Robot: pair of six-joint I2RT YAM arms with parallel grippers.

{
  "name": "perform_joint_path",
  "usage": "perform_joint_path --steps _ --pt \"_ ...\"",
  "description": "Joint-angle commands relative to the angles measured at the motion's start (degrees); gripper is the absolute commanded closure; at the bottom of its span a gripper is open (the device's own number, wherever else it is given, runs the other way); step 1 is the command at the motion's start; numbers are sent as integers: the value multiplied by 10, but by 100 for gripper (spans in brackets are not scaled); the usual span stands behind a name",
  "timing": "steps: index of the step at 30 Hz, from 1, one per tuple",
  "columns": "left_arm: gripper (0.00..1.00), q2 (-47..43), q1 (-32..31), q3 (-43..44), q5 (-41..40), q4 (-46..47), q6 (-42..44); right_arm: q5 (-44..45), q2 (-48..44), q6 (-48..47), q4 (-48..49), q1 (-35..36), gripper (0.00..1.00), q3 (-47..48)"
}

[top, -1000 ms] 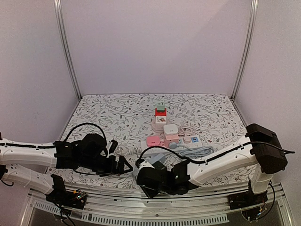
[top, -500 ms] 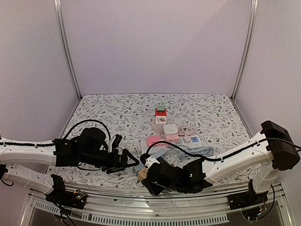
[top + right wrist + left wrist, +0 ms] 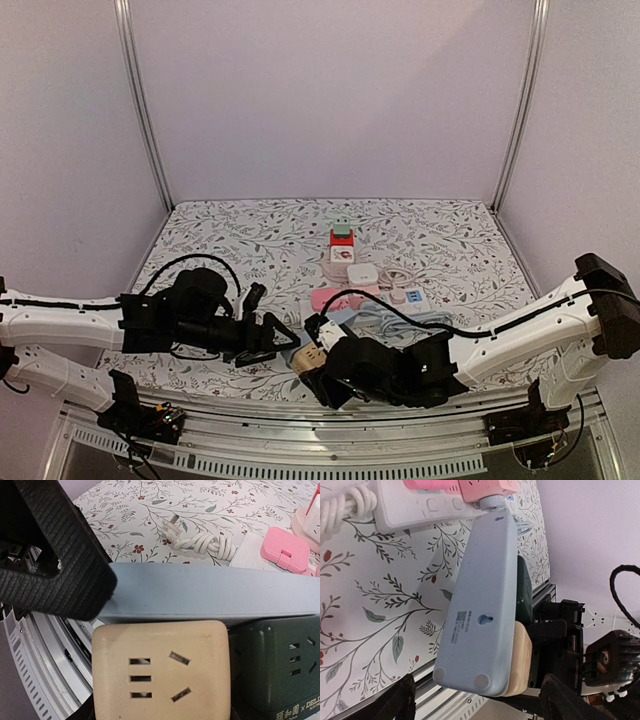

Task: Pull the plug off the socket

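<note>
Where the flower-printed table cloth [image 3: 230, 240] meets the near rail, at 6 o'clock of the overhead view, the beige cube-shaped plastic plug [image 3: 307, 361] sits clamped in the right gripper [image 3: 316, 366], which reaches in from 3 o'clock. The plug is seated in the pale blue-grey plastic power strip [image 3: 480, 600], whose cable end points to 1 o'clock, close to the pink adapters [image 3: 327, 298]. At 9 o'clock of the plug hangs the left gripper [image 3: 479, 700], jaws spread wide with the strip's free end between them and a gap on either side, grasping nothing. Only the left wrist view shows the strip's underside, with its printed label and keyhole slot. There the plug sits against the strip's 3 o'clock edge, just below a dark green cube adapter [image 3: 523, 592], but the plug's face is hidden. The right wrist view supplies that face: socket holes in the beige front, the green adapter touching it at 3 o'clock, the strip running across at 12 o'clock, and a white coiled cable [image 3: 200, 542] on the cloth beyond. A black ribbed finger [image 3: 50, 555] covers the strip's end at 10 o'clock there; which arm owns it I cannot tell.
</note>
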Motion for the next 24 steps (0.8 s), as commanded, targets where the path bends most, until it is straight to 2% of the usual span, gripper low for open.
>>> perform_joint_path --steps 1,11,24 --pt "16 8 -1 15 4 26 -8 30 -37 -20 62 5 100 3" --pt "24 21 -5 18 9 68 -20 28 -42 -15 70 10 100 1" --pt "29 39 -10 29 11 69 -21 30 -50 -6 81 11 100 -9"
